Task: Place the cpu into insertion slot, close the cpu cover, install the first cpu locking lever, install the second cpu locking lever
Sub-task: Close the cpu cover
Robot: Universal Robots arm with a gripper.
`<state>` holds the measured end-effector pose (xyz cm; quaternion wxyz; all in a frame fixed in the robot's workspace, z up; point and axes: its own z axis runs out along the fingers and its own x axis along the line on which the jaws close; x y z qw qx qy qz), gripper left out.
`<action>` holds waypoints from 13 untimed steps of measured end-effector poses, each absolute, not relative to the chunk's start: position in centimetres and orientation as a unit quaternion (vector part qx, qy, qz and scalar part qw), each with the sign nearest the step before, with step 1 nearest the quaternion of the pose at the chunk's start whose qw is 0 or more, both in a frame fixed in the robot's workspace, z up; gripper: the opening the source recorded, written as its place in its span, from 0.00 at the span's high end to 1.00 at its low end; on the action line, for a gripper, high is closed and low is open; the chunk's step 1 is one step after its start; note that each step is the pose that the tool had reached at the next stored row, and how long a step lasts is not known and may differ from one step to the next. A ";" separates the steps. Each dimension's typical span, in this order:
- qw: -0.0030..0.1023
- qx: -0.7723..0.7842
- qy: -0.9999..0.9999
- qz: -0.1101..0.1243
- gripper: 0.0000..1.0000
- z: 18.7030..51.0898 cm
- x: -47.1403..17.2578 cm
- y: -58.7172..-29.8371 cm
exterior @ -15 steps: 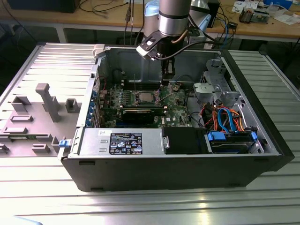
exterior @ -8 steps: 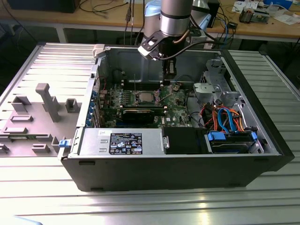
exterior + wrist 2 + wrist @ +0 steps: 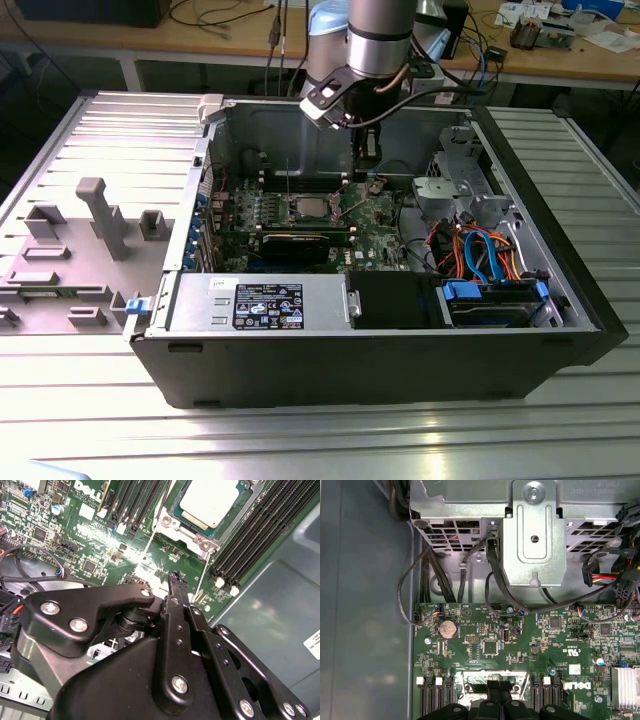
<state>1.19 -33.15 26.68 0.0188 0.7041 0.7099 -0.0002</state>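
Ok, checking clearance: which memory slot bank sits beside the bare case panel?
The memory slot bank bordering the grey case panel, in the second wrist view; the other bank, across the cpu, has board components beside it.

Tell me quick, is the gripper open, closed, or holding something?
Gripper: closed, nothing visibly held, tip over the board near the cpu.

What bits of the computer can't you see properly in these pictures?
- Dull silver-grey square chip: in the second wrist view, the picture's edge cuts part of it off.
- Silver metal frame around the chip's place: in the first wrist view, the black pincer covers most of it.
- Whether the chip is locked down: in the exterior view it is far too small to tell.
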 end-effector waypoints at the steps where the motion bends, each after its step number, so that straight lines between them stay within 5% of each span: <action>1: 0.019 0.704 0.710 0.000 0.89 26.7 1.2 -33.1; 13: 0.019 0.704 0.710 0.000 0.89 26.7 1.9 -33.1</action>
